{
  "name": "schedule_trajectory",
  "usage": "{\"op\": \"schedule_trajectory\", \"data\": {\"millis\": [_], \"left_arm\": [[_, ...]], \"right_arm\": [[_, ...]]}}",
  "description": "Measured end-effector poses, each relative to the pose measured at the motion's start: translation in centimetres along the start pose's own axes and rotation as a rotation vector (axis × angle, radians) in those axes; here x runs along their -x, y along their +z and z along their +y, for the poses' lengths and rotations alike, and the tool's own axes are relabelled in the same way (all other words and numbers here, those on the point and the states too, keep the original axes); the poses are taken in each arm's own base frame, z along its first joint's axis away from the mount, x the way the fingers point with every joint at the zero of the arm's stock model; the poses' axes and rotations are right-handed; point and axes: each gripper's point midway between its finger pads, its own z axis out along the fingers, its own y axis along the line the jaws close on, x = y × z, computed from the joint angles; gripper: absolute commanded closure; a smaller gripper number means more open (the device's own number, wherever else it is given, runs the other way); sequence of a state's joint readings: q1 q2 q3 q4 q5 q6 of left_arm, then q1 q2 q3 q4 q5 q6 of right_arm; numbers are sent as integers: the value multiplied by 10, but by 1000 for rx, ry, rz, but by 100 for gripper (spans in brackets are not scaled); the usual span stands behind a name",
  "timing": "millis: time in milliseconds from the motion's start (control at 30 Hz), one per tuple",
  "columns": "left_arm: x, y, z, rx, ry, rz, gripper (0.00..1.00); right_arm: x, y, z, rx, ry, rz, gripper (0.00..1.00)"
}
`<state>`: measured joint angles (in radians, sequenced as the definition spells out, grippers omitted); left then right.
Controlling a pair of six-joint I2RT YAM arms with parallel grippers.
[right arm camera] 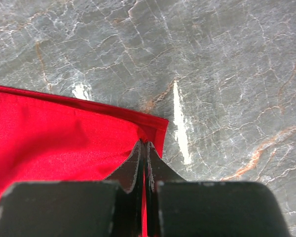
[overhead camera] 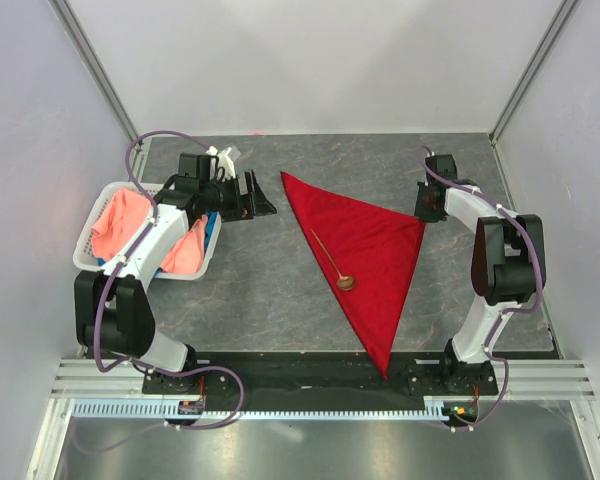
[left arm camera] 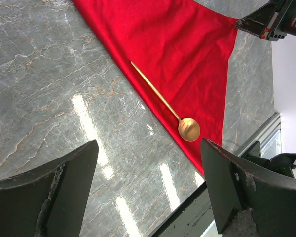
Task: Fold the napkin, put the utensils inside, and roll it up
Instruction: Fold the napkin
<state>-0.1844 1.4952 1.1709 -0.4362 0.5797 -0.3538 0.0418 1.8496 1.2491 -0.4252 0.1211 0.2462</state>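
Napkin, deep red, lay flat on the grey marbled bench, folded into a long triangle with one tip pointing to the far side and the other reaching the dark rail at the arms' bases. Along the napkin's left edge, on the cloth, lay the copper-brown spoon: its thin handle ran toward the far tip and met the edge, and its small bowl sat toward the near tip, just inside the edge. The right pincer was at the napkin's right corner, its fingers pressed together with the red cloth of that corner clamped between them. The left pincer hung beside the napkin's far tip, on its left, apart from the cloth, its fingers spread wide and holding nothing. Well to the left of the napkin stood a white basket holding a salmon-pink cloth and a blue cloth, partly hidden under the left arm.
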Motion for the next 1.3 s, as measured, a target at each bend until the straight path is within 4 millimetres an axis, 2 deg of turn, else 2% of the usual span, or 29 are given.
{"op": "schedule_trajectory", "data": {"millis": [600,867,933,967,1067,1200,1300], "left_arm": [[0,0,0,-1,0,0,9],[0,0,0,-2,1,0,9],[0,0,0,-2,1,0,9],[0,0,0,-2,0,0,9],[0,0,0,-2,0,0,9],[-5,2,2,-1,-1,6,9],[-12,6,3,1,-2,16,10]], "right_arm": [[-7,3,-13,-63,-19,9,100],[-16,15,-14,-69,-38,43,100],[-16,16,-14,-68,-43,40,92],[-15,16,-14,-67,-43,38,76],[-15,16,-13,-62,-45,36,50],[-14,10,-10,-47,-31,35,43],[-18,-18,0,-8,-9,9,44]]}}
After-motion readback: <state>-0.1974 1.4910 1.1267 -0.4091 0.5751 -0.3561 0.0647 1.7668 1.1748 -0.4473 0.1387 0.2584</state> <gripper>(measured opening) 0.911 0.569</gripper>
